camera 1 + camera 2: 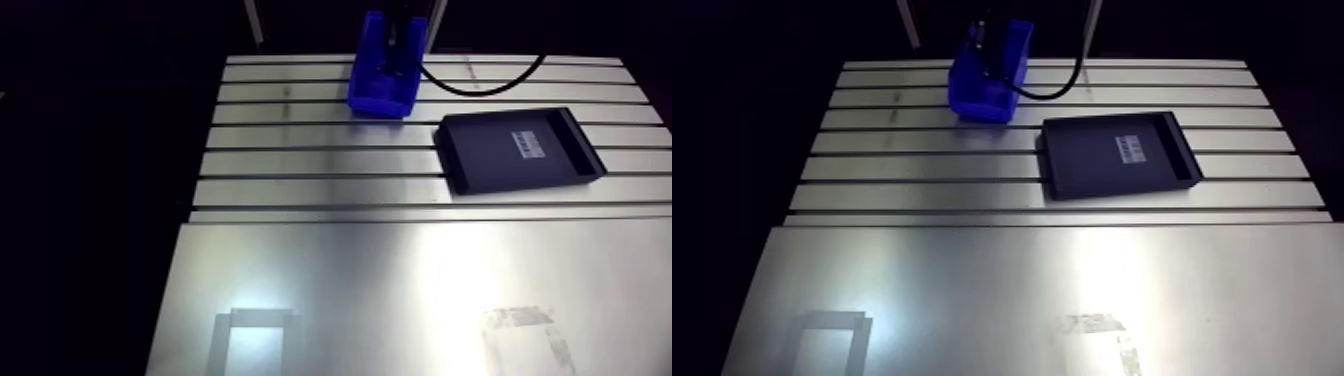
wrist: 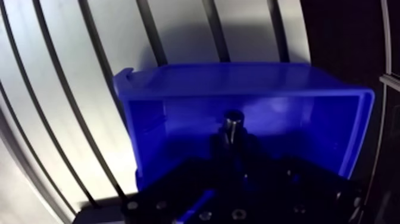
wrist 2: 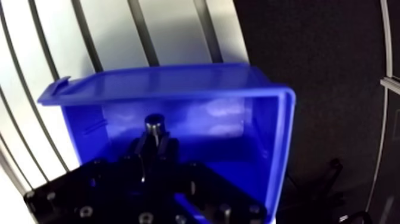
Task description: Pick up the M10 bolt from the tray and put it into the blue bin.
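One gripper (image 3: 156,149) is clamping the M10 bolt (image 3: 155,126). The bolt is hanging inside the blue bin's (image 3: 262,143) walls, long axis pointing at its floor.

Slotted alu table (image 1: 300,160) filled most of the arm view: dark grooves ran across its far half, w/ a smooth sheet-metal plate (image 1: 400,290) over its near half. A bright rectangular glare (image 1: 255,335) lay at the table's near-left corner, a softer sheen w/ a smudgy mark (image 1: 525,335) near-right. Beyond the table's edges, blackness, bar two pale uprights (image 1: 909,22) at its far edge.
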Controlling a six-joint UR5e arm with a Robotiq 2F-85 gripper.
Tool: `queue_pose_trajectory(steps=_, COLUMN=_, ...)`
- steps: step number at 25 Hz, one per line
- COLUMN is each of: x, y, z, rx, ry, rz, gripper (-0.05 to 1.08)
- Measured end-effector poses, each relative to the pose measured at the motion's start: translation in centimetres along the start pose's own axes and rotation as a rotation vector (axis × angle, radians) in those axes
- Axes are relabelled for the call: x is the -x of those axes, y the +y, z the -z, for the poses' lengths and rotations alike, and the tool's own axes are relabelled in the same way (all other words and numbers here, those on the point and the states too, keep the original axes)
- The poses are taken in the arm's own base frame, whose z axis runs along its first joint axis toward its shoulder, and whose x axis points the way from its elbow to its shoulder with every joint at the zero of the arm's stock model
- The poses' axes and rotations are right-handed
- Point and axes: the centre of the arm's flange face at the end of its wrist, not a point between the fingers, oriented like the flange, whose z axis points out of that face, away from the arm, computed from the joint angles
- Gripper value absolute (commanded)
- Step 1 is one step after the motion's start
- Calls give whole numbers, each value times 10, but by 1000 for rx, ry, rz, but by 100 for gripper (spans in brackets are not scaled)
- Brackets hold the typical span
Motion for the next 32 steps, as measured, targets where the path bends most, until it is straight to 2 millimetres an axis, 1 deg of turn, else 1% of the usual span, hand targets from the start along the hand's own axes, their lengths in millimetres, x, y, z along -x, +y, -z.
queue_pose_trajectory(steps=5, x=0, y=-1, z=-2, rx=-4, ry=-1, rz=0, gripper=100)
queue_pose_trajectory(steps=10, x=1, y=-2, z=-4, rx=-8, ry=-3, rz=1, gripper=90)
queue_pose_trajectory(steps=11, x=1, y=-2, z=-4, rx=-9, ry=-4, rz=1, gripper=81)
queue_pose_trajectory(steps=13, x=1, y=-3, z=-5, rx=-9, ry=-5, rz=2, gripper=56)
queue_pose_trajectory(steps=14, x=1, y=-3, z=-5, rx=-9, ry=-5, rz=2, gripper=47)
queue_pose_trajectory(steps=17, x=1, y=-3, z=-5, rx=-9, ry=-5, rz=1, gripper=26)
queue_pose_trajectory(steps=22, x=1, y=-3, z=-3, rx=-7, ry=-4, rz=-8, gripper=4)
queue_pose_trajectory(steps=23, x=1, y=-3, z=-3, rx=-7, ry=-4, rz=-9, gripper=2)
queue_pose_trajectory(steps=32, x=1, y=-3, z=4, rx=-5, ry=1, rz=-27, gripper=1)
